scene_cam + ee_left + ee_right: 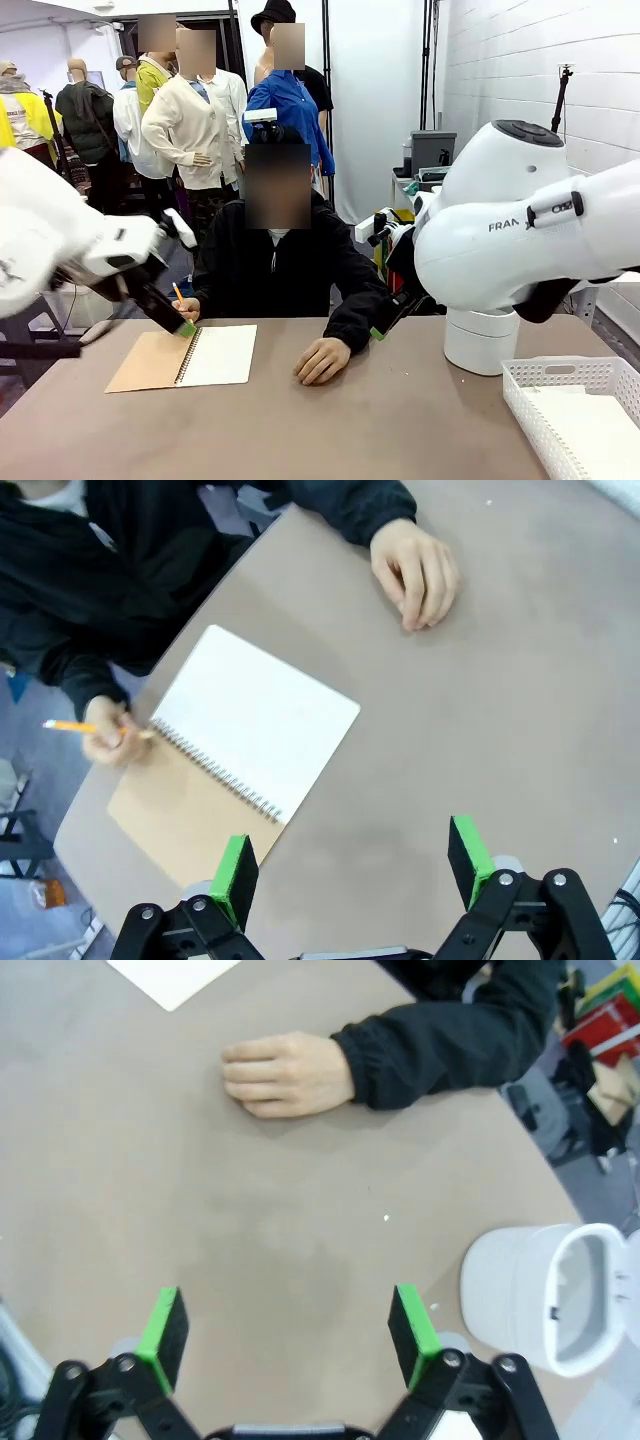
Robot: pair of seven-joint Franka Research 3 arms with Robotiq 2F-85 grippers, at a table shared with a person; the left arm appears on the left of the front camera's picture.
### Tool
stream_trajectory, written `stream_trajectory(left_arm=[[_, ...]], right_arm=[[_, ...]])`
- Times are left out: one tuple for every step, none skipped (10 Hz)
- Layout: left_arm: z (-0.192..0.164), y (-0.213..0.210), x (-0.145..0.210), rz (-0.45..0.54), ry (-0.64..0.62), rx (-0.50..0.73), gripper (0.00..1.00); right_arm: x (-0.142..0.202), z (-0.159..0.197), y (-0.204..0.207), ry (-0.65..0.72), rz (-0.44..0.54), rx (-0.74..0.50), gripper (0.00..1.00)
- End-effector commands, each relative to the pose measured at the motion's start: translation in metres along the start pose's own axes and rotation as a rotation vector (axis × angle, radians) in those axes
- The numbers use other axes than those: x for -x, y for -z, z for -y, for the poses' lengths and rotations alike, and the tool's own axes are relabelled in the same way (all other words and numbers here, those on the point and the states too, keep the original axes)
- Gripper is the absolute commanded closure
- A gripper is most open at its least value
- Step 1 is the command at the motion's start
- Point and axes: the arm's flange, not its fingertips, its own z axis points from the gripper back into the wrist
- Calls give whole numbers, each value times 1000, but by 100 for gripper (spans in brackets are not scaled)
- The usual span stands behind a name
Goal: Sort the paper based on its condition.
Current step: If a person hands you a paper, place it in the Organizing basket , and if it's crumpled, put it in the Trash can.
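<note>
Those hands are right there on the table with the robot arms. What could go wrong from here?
The open left tool hangs near the hand with the pencil; moving down, it might bump it. The blank page is bound in the notebook, so pulling it could tear it or drag the notebook. The open right tool faces the resting hand; a reach forward could strike it.

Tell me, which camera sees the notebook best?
Left wrist view: it looks down on nearly the whole open notebook. The front view sees it at a low slant; the right wrist view catches one white corner.
</note>
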Motion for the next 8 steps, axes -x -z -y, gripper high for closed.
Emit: stream_trajectory(left_arm=[[-14,-35,10,20,12,-33,0],[-16,-45,15,38,21,-13,0],[-20,-55,18,55,28,-17,0],[-25,-63,20,71,23,-35,0],[-30,-72,20,85,26,-52,0],[-29,-79,19,96,30,-64,0],[-27,-82,17,113,38,-73,0],[-26,-81,14,153,13,-92,0]], right_arm=[[-8,4,-13,10,-3,-51,0],[-13,5,-19,23,4,-59,0],[-18,7,-29,21,19,-42,0],[-24,10,-40,31,35,-39,0],[-30,12,-49,34,48,-29,0],[-34,14,-56,25,59,-6,0],[-35,17,-60,40,75,18,0],[-35,22,-58,49,106,47,0]])
